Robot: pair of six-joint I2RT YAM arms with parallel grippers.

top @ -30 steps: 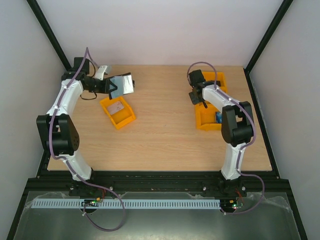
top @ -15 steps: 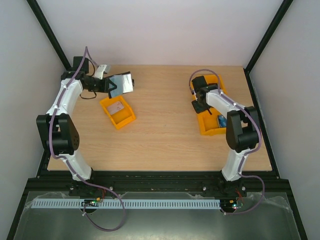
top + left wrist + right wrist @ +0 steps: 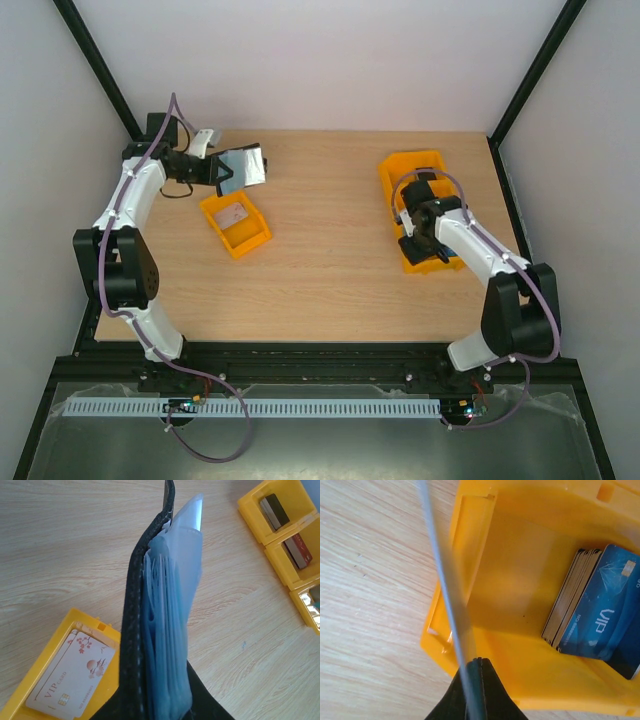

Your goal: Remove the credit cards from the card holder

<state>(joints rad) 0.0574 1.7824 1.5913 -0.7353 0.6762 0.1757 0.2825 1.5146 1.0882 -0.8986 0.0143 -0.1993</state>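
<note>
Table (image 3: 320, 270): light wood; the single tray is noted on its far-left part.
Tray row (image 3: 412, 160): orange compartments set end to end, well apart to the right of the single tray.
Single tray (image 3: 258, 235): orange, taken as the reference for all places here.
Card holder (image 3: 243, 168): black cover with pale blue sleeves fanned out; held raised off the table, just beyond the single tray on its far side.
Left gripper (image 3: 222, 176): clamped on the card holder, just beyond the single tray's far-left corner.
Right gripper (image 3: 474, 672): fingers pressed together on a credit card (image 3: 445, 580); well to the right of the single tray, over the rim of a row compartment.
Card stack (image 3: 600, 615): blue "VIP" card on top, lying in that compartment.
White card (image 3: 75, 672): flat inside the single tray, blossom print up.
Held credit card: seen edge-on only; face colour cannot be told.
</note>
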